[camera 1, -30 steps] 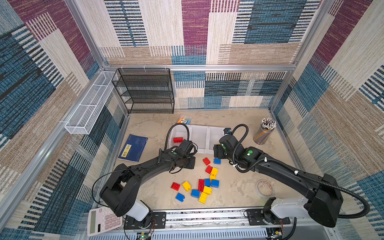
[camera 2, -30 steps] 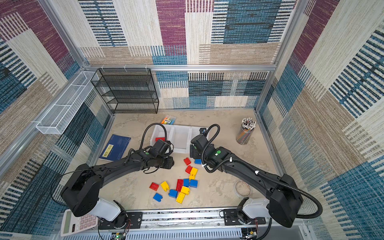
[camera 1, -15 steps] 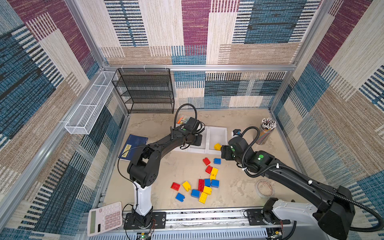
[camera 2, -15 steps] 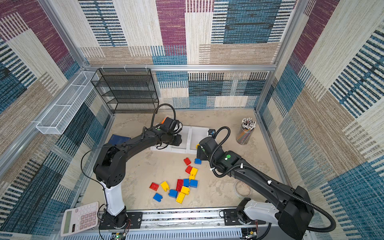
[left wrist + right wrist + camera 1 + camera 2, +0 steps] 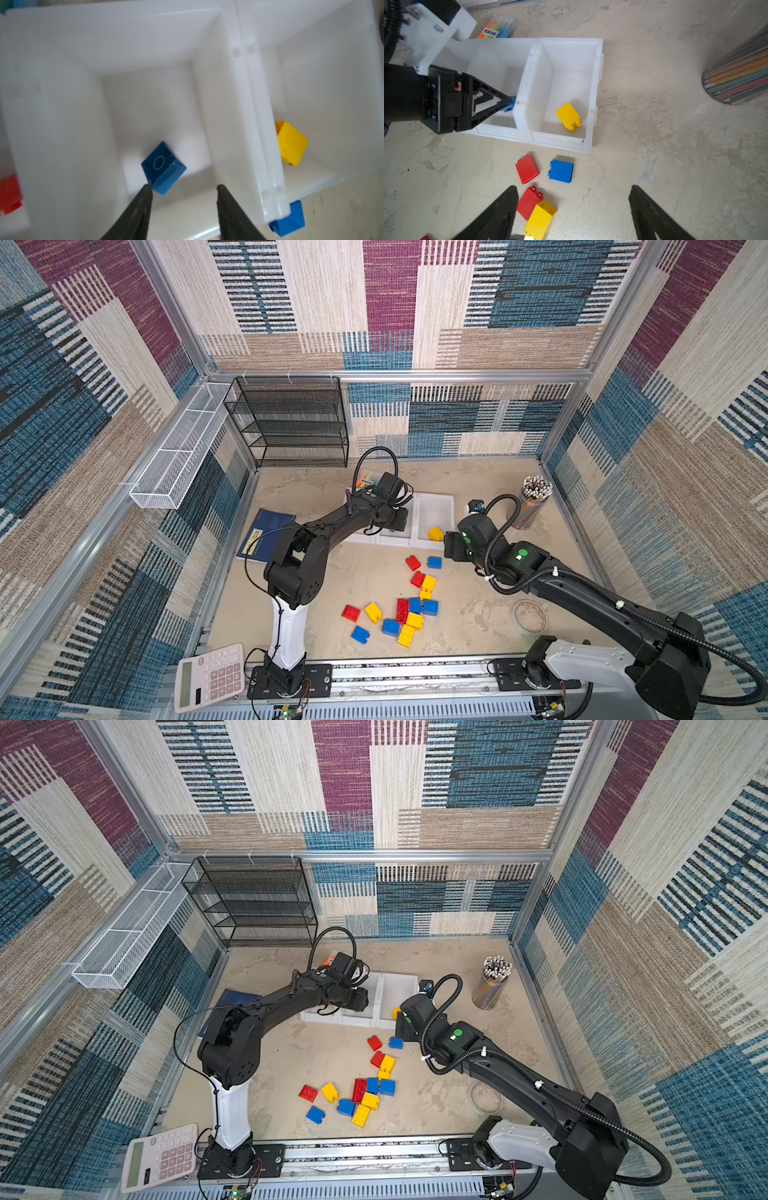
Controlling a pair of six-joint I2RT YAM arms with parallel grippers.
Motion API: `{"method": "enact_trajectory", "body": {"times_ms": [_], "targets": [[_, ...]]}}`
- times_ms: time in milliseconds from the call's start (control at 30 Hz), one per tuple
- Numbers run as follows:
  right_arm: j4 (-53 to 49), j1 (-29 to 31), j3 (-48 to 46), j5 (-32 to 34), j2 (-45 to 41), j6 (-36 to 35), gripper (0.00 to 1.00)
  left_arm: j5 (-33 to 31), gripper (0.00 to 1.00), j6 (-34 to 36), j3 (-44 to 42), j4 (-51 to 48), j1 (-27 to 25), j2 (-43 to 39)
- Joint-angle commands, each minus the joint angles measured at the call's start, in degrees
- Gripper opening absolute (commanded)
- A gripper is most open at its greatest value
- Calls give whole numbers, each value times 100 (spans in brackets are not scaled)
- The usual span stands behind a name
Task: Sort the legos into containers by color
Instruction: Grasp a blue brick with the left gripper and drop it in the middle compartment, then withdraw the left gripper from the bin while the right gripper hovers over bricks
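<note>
Three joined white containers (image 5: 435, 506) stand at the back of the table. My left gripper (image 5: 184, 187) hovers open over the middle one (image 5: 149, 99). A blue lego (image 5: 164, 168) is just past its fingertips, hollow side up, with nothing clamped between the jaws. The right bin holds a yellow lego (image 5: 569, 116) and the left bin a red one (image 5: 9, 193). My right gripper (image 5: 573, 188) is open and empty above the floor in front of the bins. Close by lie a red lego (image 5: 527, 168) and a blue lego (image 5: 561, 170). Several more legos (image 5: 409, 614) are scattered nearer the front.
A cup of pencils (image 5: 532, 506) stands right of the bins and a marker pack (image 5: 497, 28) behind them. A blue booklet (image 5: 266, 535) lies left, a calculator (image 5: 210, 676) front left, a tape roll (image 5: 530, 616) front right. Black rack (image 5: 291, 423) and wire basket (image 5: 178, 456) line the back left.
My left arm swung from the floor up over the middle bin and its jaws opened, freeing the blue lego. My right gripper drew back from the bins, leaving the yellow lego inside.
</note>
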Motion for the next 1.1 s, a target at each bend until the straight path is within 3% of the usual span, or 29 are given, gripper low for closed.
{"method": "enact_trajectory", "body": {"times_ms": [0, 267, 667, 1067], "targets": [[72, -20, 56, 50, 48, -106, 86, 40, 54, 68, -189, 45, -3, -269], [104, -54, 49, -42, 91, -198, 86, -54, 54, -161, -1464, 425, 6, -1523], [415, -53, -105, -870, 473, -496, 81, -566, 56, -890, -3671, 565, 78, -3575], [379, 63, -262, -1454, 1090, -285, 76, -801, 58, -1300, -4687, 476, 102, -4878]]}}
